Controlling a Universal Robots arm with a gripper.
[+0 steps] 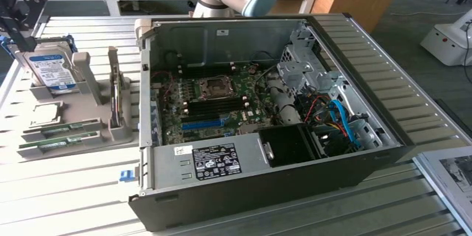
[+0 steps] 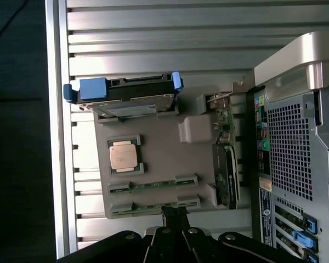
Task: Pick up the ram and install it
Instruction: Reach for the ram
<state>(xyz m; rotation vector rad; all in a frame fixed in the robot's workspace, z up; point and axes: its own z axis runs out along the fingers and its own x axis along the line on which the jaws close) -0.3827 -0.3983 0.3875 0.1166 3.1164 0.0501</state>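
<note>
Black two-finger pincer [image 2: 174,211] is closed, tips together, nothing gripped. It hangs over the edge of the grey plastic parts tray [image 2: 164,156] on the slatted metal counter [image 2: 153,33]. The thin green circuit-board ram stick [image 2: 145,208] lies in the tray's outermost slot, well below the tips; not touching. A second green stick [image 2: 153,184] sits in the next slot.

The ram sticks [image 1: 59,130] are green, the tray [image 1: 77,152] grey, the hard drive's [image 1: 53,70] label blue-white, the computer case [image 1: 258,192] black.
</note>
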